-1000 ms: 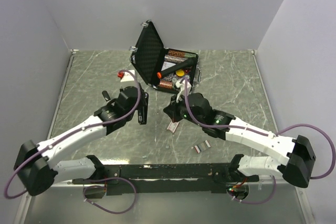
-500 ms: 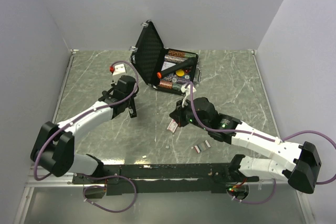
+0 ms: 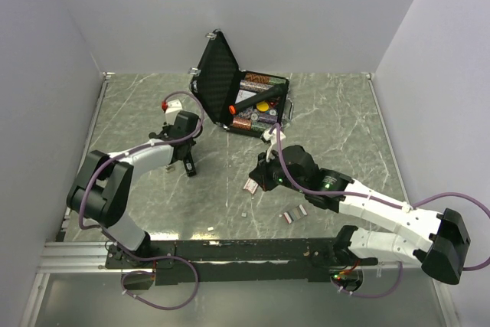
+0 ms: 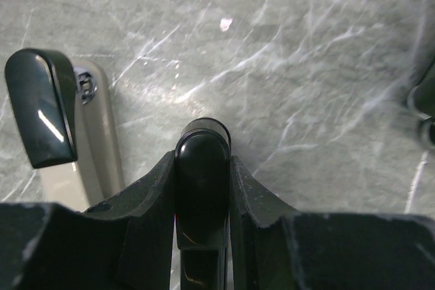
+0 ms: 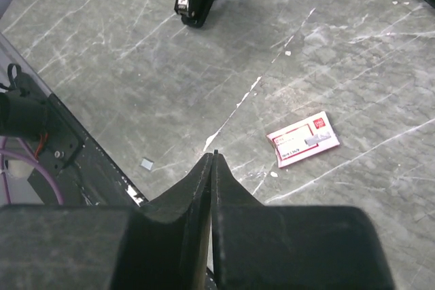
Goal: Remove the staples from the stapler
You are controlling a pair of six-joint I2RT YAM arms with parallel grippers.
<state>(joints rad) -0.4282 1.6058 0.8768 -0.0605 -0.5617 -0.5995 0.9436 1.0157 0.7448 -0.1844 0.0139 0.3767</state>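
Pinching the stapler (image 4: pixel 202 168) by its end, left jaws are risking a slip; right jaws at three o'clock are hovering pressed together.

left gripper (image 4: pixel 202 168) clamped, seemingly angled down; right gripper (image 5: pixel 213 161) pinched shut.
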